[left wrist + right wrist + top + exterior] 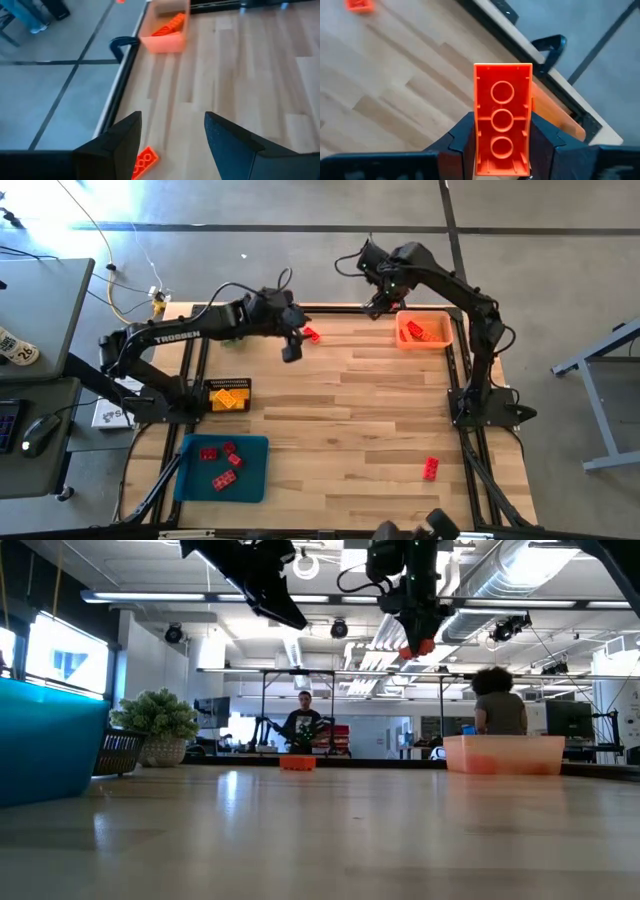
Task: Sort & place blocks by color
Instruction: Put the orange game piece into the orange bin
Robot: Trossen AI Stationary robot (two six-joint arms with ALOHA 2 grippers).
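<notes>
We see the left arm reaching from its base at the bench's left edge toward the far middle, its left hand [291, 350] raised in the air with both fingers [117, 145] half open and nothing between them. The right arm rises from its base at the right edge and bends back over the far right corner, where the right hand [381, 302] hangs high, fingers [465, 137] closed against the two sides of an orange block [502, 134] whose hollow underside faces its wrist camera.
</notes>
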